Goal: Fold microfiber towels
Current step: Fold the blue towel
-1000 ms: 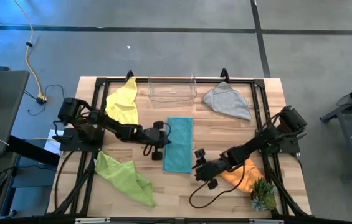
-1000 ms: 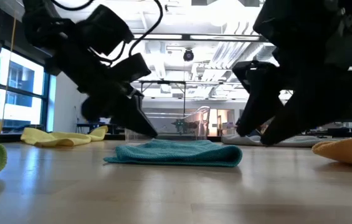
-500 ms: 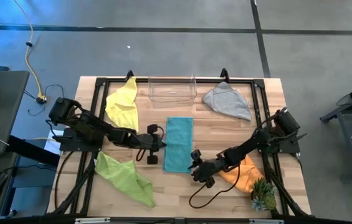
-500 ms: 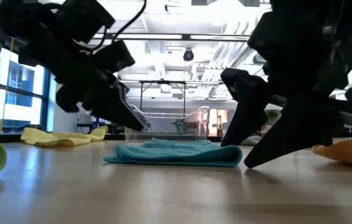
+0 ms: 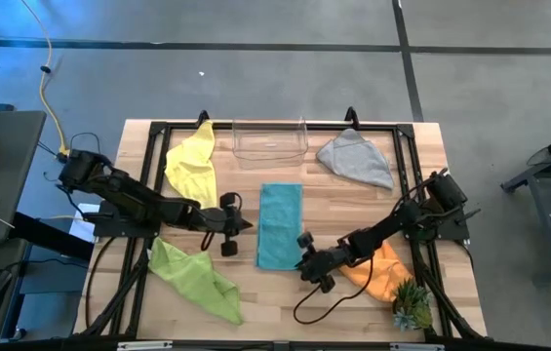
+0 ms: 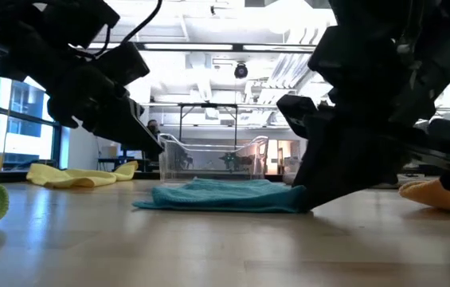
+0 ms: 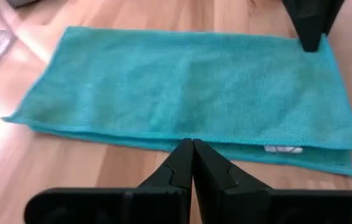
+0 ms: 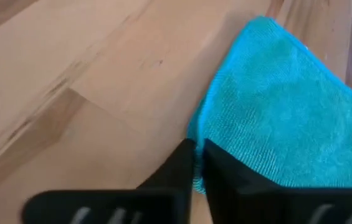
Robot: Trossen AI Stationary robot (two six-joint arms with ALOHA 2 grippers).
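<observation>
The teal towel (image 5: 279,224) lies folded into a long strip in the middle of the table. My right gripper (image 8: 197,146) is shut at its near right corner, low on the table (image 6: 314,195). My left gripper (image 7: 192,144) is shut with nothing in it. It hangs a little above the wood, to the left of the towel's long left edge (image 5: 248,226). The yellow towel (image 5: 193,161), lime green towel (image 5: 195,278), grey towel (image 5: 356,159) and orange towel (image 5: 380,273) lie loosely around it. My right gripper pinches the teal towel's near right corner (image 8: 222,140) between its two fingers, and a thin teal strip shows between them. The fingers slant down from the table's right near side. How many layers they have cannot be told. The towel lies flat on the table.
A clear plastic bin (image 5: 269,139) stands at the far edge behind the teal towel. A small green plant (image 5: 412,305) sits at the near right corner beside the orange towel. Bare wood lies between the teal towel and the near edge.
My left gripper has drawn back from the teal towel toward the table's left edge, rising a little and staying shut. My right gripper has sunk to the towel's near right corner and shut on it. The towel has stayed in place.
</observation>
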